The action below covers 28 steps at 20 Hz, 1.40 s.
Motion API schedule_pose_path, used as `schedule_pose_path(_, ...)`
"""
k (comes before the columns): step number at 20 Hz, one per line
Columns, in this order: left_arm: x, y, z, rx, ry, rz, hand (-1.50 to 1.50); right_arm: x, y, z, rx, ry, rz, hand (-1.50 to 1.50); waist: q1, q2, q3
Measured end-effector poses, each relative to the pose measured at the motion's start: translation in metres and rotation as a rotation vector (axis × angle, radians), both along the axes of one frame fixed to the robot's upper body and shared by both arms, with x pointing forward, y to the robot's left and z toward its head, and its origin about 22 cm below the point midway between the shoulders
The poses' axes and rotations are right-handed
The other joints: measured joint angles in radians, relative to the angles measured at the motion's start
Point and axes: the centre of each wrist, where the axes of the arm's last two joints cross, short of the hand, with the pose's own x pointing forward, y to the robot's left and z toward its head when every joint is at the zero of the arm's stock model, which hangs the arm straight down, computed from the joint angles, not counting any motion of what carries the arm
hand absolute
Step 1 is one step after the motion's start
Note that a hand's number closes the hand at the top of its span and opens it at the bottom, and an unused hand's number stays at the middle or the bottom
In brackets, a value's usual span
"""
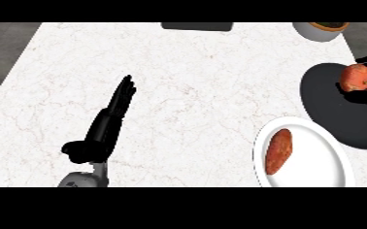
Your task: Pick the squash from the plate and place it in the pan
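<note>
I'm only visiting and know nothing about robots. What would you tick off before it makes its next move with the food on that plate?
1. Orange-brown oblong vegetable lies on the round white plate, untouched: ok.
2. Dark round pan sits right beside the plate, with bare floor showing: ok.
3. Reddish round item is still held by the right hand over the pan, toward its far side, which leaves space nearer the plate: ok.
4. Left hand has straight fingers and holds nothing, but is well left of the plate: not ok for a grasp yet.
5. Right hand, on the plate's side, is only partly in view: cannot tell.
</note>
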Motion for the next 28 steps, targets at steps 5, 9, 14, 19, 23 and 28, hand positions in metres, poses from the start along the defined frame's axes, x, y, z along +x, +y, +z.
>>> schedule_pose_path(5,-0.001,-0.004,0.000,-0.003,-0.010,-0.014,0.00,0.005,0.006,-0.013,0.003,0.256,0.104,-1.50,0.018,0.005,0.002)
schedule_pose_path(9,-0.001,0.001,0.001,-0.005,-0.010,-0.016,0.00,0.015,0.018,-0.016,0.063,0.306,0.176,-1.50,0.019,0.006,0.003)
schedule_pose_path(14,0.001,-0.001,0.005,-0.007,-0.011,-0.005,0.00,0.020,0.021,-0.015,0.197,0.174,0.217,-1.50,0.007,0.005,0.004)
schedule_pose_path(19,0.000,0.003,0.004,-0.005,-0.010,0.001,0.00,0.009,0.001,-0.010,0.355,0.064,0.216,-1.50,-0.002,0.004,0.004)
schedule_pose_path(23,0.000,0.007,0.004,-0.006,-0.012,0.012,0.00,-0.011,-0.034,0.002,0.469,0.051,0.241,-1.50,-0.010,0.002,0.004)
schedule_pose_path(28,0.000,0.007,0.003,-0.005,-0.007,0.016,0.00,-0.041,-0.065,0.005,0.586,0.074,0.283,-1.50,-0.019,-0.001,0.004)
